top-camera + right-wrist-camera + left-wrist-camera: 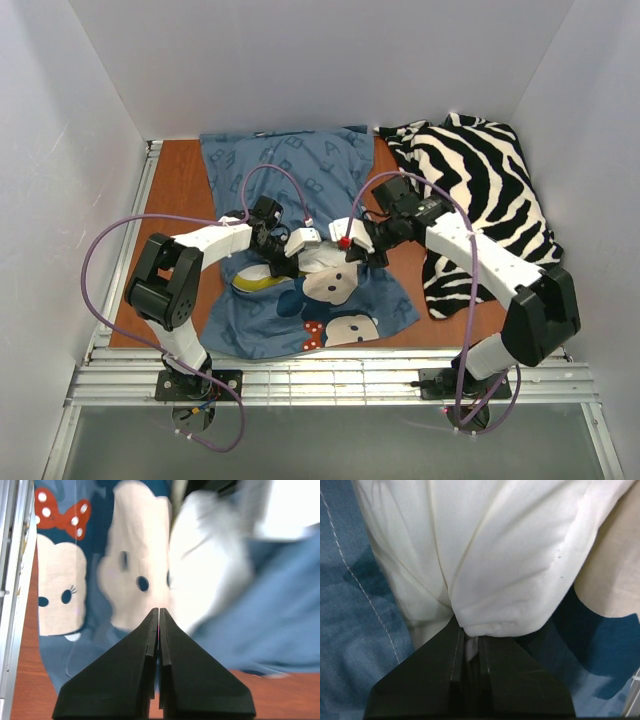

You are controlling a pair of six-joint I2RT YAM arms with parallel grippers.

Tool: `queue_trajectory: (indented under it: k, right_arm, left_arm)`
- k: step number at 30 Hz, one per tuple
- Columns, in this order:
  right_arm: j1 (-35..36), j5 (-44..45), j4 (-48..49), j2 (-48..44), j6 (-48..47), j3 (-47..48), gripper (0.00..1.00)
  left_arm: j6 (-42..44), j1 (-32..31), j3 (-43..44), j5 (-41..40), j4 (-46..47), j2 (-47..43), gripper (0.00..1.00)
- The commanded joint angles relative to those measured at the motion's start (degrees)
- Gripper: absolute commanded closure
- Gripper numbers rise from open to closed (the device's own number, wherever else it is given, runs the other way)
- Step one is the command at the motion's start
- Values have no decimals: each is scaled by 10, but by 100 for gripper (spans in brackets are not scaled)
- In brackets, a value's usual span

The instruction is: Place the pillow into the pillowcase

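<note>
The blue pillowcase (300, 170) with mouse faces lies spread over the middle of the table. Only a small part of the pillow (322, 264) shows at its middle, white with a yellow edge; the rest is hidden by blue cloth and the grippers. My left gripper (283, 258) is shut on a fold of the white pillow (495, 555), with pillowcase (350, 605) around it. My right gripper (352, 243) sits just right of the pillow, jaws shut (159, 611), above a printed face on the pillowcase (280, 605). Nothing shows held in it. The pillow (210, 570) appears blurred beyond.
A black-and-white zebra-striped cloth (480, 200) lies heaped at the right back. The brown table (175, 190) shows at the left. White walls close in the back and sides. A metal rail (340, 380) runs along the near edge.
</note>
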Motion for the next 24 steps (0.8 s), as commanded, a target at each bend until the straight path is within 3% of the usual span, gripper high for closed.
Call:
queue_trajectory:
  k: [1, 5, 10, 11, 12, 13, 16, 21, 24]
  right_arm:
    - [-1, -41, -72, -30, -2, 64, 99]
    - [5, -51, -29, -25, 65, 109, 99]
    - [5, -20, 8, -23, 64, 71, 99]
    - [6, -15, 7, -29, 53, 51, 79]
    - [8, -11, 8, -37, 38, 16, 69]
    - [11, 0, 14, -38, 40, 0, 53]
    - [22, -5, 35, -13, 46, -31, 37]
    - [28, 23, 119, 49, 63, -52, 35]
    - [28, 27, 110, 78, 52, -56, 41]
  left_arm:
    - [39, 11, -36, -144, -68, 25, 100]
    - [23, 9, -37, -122, -52, 30, 100]
    - [-10, 6, -41, -67, -59, 26, 100]
    - [-11, 6, -48, -53, -57, 24, 100]
    - [-12, 6, -51, -48, -54, 20, 100]
    - [-16, 6, -52, -42, -53, 20, 100]
    - [-19, 7, -45, -19, -59, 27, 100]
    - [-33, 7, -47, -10, -55, 27, 100]
    - [-31, 6, -47, -13, -56, 25, 100]
